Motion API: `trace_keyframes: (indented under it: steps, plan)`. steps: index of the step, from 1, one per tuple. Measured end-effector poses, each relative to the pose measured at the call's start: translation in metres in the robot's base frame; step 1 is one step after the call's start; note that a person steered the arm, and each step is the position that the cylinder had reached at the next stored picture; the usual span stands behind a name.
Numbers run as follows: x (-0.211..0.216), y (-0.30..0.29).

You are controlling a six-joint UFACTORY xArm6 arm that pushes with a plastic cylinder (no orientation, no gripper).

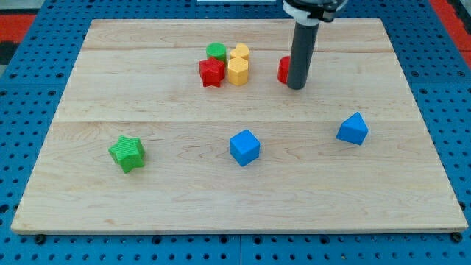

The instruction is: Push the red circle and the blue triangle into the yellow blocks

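Note:
My tip (296, 87) stands near the view's top, right of centre. The red circle (283, 70) is just left of the rod and partly hidden behind it; it looks to be touching the rod. Two yellow blocks sit to its left: a yellow hexagon (238, 71) and another yellow block (240, 52) behind it. The blue triangle (352, 129) lies at the view's right, well below and right of my tip. A blue cube (244, 146) lies at the centre.
A red star (211, 72) and a green circle (216, 51) sit against the left side of the yellow blocks. A green star (127, 153) lies at the lower left. The wooden board (110, 73) rests on a blue pegboard.

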State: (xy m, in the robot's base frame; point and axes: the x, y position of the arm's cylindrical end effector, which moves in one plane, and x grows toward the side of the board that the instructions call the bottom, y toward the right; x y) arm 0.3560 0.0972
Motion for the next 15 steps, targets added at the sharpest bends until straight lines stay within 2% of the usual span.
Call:
trace_keyframes:
  steps: [1, 2, 3, 4, 6, 7, 8, 9, 10, 11, 13, 15]
  plan:
    - [-0.013, -0.011]
    - [-0.007, 0.032]
    - [-0.032, 0.068]
    - [-0.049, 0.048]
    - [-0.049, -0.040]
    - [-0.049, -0.024]
    - [-0.031, 0.052]
    - [0.027, 0.117]
    - [0.108, 0.138]
    - [0.141, 0.109]
    - [0.061, 0.025]
    - [0.082, 0.056]
